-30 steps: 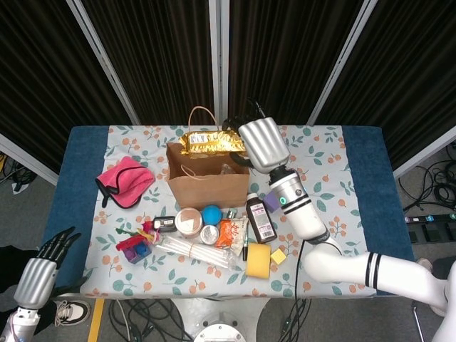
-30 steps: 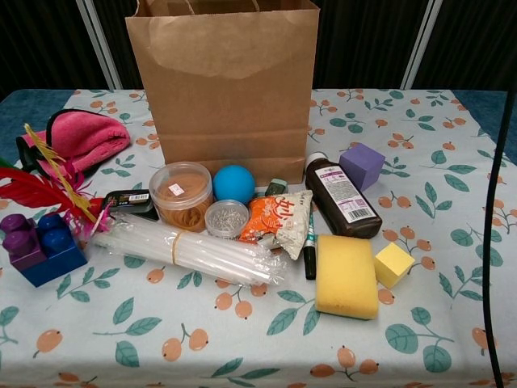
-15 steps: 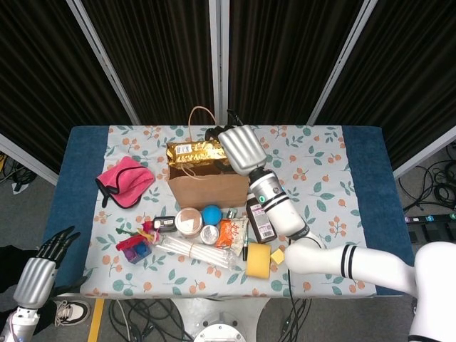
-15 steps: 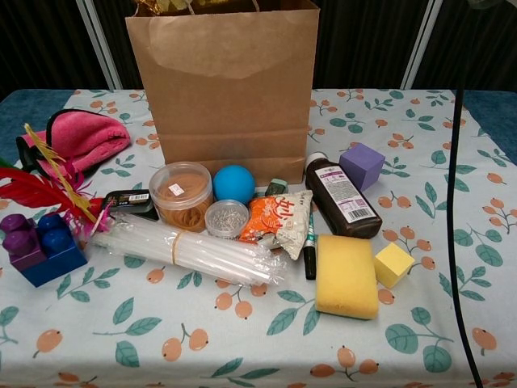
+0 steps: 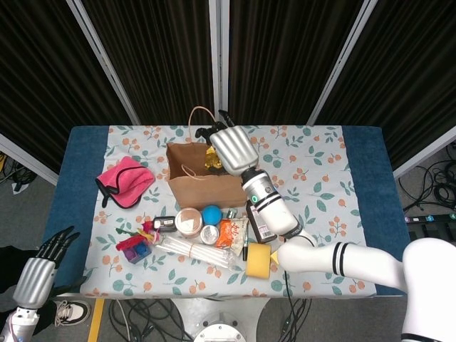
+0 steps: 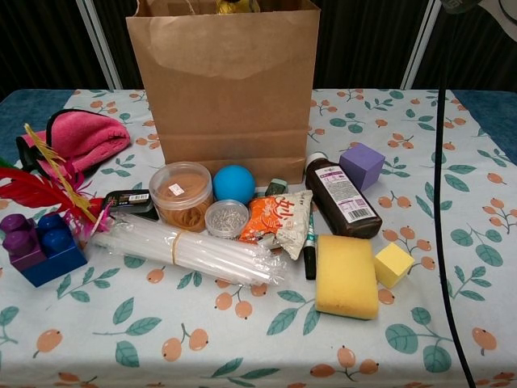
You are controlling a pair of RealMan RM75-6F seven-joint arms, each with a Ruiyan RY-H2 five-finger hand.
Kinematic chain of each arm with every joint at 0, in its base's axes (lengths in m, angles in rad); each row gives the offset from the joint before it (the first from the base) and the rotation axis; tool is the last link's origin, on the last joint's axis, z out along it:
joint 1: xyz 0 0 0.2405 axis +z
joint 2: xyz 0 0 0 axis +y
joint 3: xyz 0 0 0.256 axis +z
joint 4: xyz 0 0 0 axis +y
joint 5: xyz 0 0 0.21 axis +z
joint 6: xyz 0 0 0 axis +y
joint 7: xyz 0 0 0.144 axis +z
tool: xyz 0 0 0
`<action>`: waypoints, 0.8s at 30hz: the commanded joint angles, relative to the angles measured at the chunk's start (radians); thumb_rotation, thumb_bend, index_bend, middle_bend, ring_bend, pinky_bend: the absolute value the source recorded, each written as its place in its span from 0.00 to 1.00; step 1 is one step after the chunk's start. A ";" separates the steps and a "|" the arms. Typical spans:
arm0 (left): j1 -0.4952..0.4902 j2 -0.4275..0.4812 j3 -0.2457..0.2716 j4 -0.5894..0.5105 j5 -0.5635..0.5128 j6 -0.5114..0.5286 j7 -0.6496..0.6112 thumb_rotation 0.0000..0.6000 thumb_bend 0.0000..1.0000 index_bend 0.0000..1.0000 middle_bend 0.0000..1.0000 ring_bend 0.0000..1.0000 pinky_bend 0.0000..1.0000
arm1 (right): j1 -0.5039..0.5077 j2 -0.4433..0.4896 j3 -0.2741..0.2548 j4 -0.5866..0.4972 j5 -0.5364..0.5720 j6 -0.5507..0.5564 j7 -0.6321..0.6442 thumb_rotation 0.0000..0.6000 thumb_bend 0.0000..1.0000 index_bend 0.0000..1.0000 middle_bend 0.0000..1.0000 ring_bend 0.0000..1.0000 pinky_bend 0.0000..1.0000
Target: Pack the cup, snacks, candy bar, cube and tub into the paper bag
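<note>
The brown paper bag (image 5: pixel 206 187) (image 6: pixel 222 81) stands upright at the table's back centre. My right hand (image 5: pixel 229 147) hangs over its open mouth and has let go of a gold snack packet (image 5: pixel 211 158) (image 6: pixel 229 6), which is sunk mostly inside. In front of the bag lie the clear tub (image 5: pixel 189 221) (image 6: pixel 180 194), a small cup (image 5: pixel 209 234) (image 6: pixel 226 217), an orange snack packet (image 5: pixel 231 231) (image 6: pixel 275 217), a black candy bar (image 5: pixel 164 224) (image 6: pixel 129 200) and a purple cube (image 6: pixel 361 166). My left hand (image 5: pixel 39 274) hangs off the table at lower left, fingers apart and holding nothing.
A pink cloth (image 5: pixel 125 182) lies left of the bag. A blue ball (image 6: pixel 233 183), bundled straws (image 6: pixel 190 246), brown bottle (image 6: pixel 343 198), marker (image 6: pixel 309 242), yellow sponge (image 6: pixel 346 275), small yellow block (image 6: pixel 393 263) and toy bricks with feathers (image 6: pixel 40 242) crowd the front.
My right hand has moved left and down over the bag's mouth. The gold packet has gone from lying across the top to sinking mostly inside. My left hand has not moved.
</note>
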 commanded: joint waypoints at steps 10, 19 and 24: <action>0.000 -0.002 0.004 0.005 0.005 -0.002 0.005 1.00 0.16 0.18 0.18 0.13 0.20 | -0.030 0.075 0.018 -0.090 -0.031 0.071 0.038 1.00 0.01 0.28 0.42 0.24 0.06; -0.001 -0.004 0.007 0.007 0.010 -0.003 0.013 1.00 0.16 0.18 0.18 0.13 0.20 | -0.201 0.299 0.034 -0.378 -0.158 0.237 0.098 1.00 0.01 0.28 0.41 0.24 0.06; -0.002 -0.005 0.007 0.007 0.012 -0.005 0.018 1.00 0.16 0.18 0.18 0.13 0.20 | -0.401 0.449 -0.106 -0.475 -0.283 0.318 0.133 1.00 0.00 0.28 0.41 0.24 0.04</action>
